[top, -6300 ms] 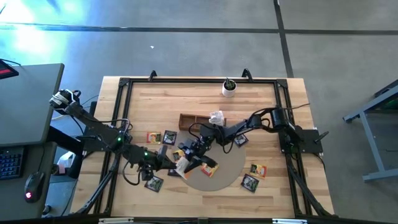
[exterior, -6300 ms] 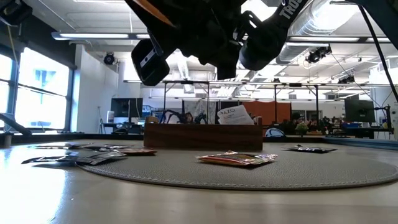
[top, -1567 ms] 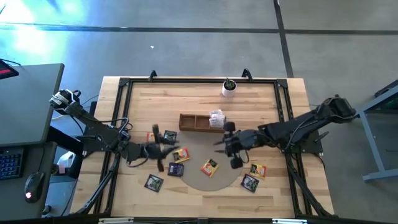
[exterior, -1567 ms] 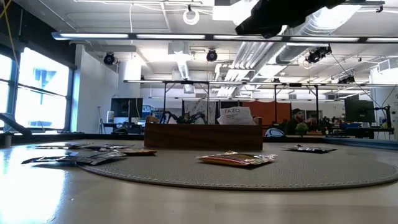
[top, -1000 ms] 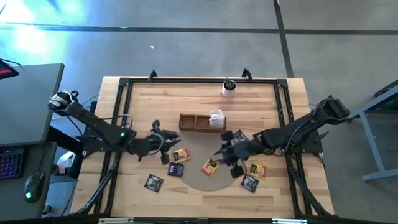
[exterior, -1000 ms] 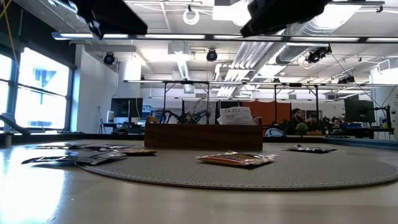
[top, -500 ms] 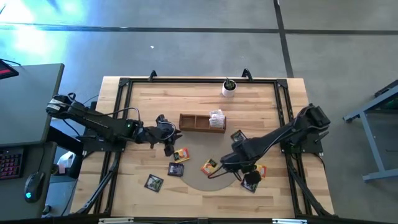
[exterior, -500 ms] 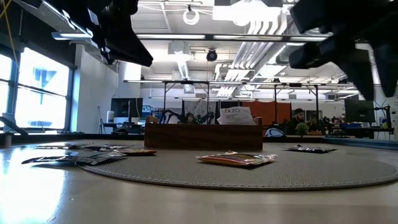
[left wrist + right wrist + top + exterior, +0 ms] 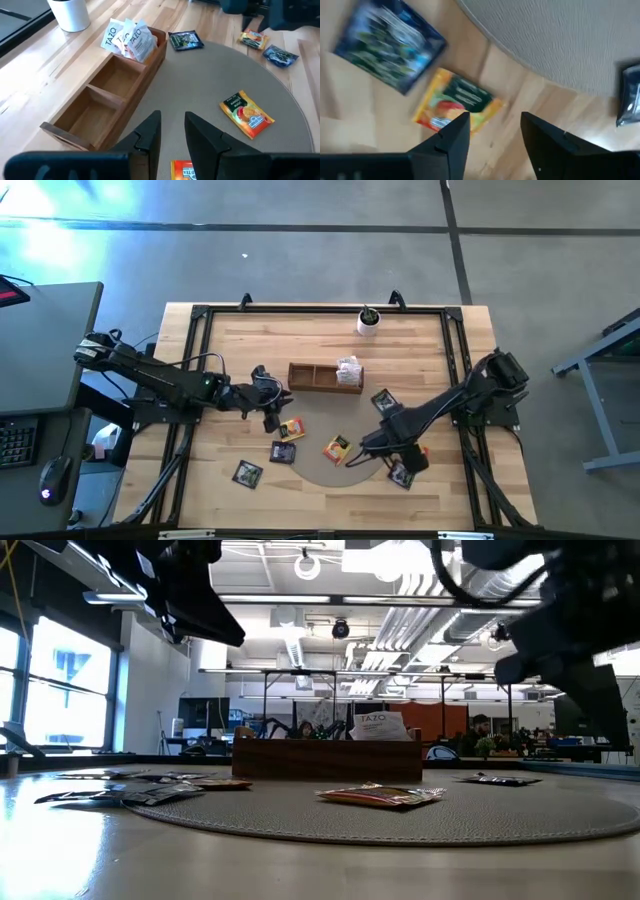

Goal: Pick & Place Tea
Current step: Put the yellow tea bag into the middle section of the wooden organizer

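Observation:
Several flat tea sachets lie loose on the table and on the round grey mat (image 9: 335, 465): orange ones (image 9: 291, 428) (image 9: 337, 448), dark ones (image 9: 282, 451) (image 9: 247, 473) (image 9: 383, 401). Whitish sachets (image 9: 127, 37) stand in the right end compartment of the wooden box (image 9: 322, 376). My left gripper (image 9: 274, 416) (image 9: 172, 116) hovers open by the box's left end, holding nothing. My right gripper (image 9: 392, 450) (image 9: 495, 117) hangs open over a yellow-orange sachet (image 9: 457, 102) and a dark sachet (image 9: 390, 50) on the bare wood by the mat's right rim.
A small white cup with a plant (image 9: 368, 322) stands near the far edge. The box's left (image 9: 82, 107) and middle (image 9: 117, 75) compartments hold nothing. A black frame (image 9: 200, 315) borders the table. Bare wood shows between the box and the far edge.
My right gripper has moved toward the near right part of the table and come down over the sachets beside the mat, its arm now at the top right of the low view. My left gripper has shifted a little toward the far edge, by the box's left end. A whitish sachet is no longer between my grippers.

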Robot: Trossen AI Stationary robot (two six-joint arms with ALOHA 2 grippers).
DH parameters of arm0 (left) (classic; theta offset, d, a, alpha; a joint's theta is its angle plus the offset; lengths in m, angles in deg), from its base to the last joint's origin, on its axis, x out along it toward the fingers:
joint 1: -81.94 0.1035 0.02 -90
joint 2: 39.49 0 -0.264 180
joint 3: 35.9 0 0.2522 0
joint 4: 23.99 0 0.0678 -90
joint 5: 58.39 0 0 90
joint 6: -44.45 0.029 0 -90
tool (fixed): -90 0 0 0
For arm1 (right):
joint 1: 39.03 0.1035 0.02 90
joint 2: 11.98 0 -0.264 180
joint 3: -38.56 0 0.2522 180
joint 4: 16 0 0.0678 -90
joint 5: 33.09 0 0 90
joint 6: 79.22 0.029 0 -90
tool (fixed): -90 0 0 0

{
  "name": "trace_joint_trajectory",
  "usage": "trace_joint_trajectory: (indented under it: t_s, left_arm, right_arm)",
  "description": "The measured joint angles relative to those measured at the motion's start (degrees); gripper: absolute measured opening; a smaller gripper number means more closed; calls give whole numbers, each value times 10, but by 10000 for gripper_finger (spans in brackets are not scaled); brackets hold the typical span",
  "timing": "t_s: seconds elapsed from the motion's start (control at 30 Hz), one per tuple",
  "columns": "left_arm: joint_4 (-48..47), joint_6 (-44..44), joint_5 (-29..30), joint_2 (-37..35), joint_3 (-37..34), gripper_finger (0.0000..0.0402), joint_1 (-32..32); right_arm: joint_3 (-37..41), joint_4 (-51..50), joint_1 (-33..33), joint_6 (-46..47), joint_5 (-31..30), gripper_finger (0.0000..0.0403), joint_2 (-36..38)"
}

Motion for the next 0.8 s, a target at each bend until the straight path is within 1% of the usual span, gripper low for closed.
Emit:
trace_joint_trajectory:
  t_s: [0.1, 0.23, 0.37, 0.47, 0.63, 0.8]
  left_arm:
    - [0, 1, -1, 0, 0, 85, 0]
    - [0, 12, -1, 0, 0, 85, 0]
    - [0, 19, -1, 0, 0, 85, 0]
    - [0, 19, 0, 0, 0, 85, 0]
    - [0, 19, 0, 0, 0, 85, 0]
    - [0, 19, 0, 0, 0, 85, 0]
  right_arm:
    - [26, 19, -1, -10, -6, 184, 0]
    - [62, 61, 0, -20, 2, 188, 0]
    - [88, 90, -2, -20, 33, 187, 0]
    - [104, 121, -2, -22, 45, 181, 2]
    - [127, 158, -2, -21, 37, 154, 4]
    - [133, 161, -3, -21, 32, 94, 4]
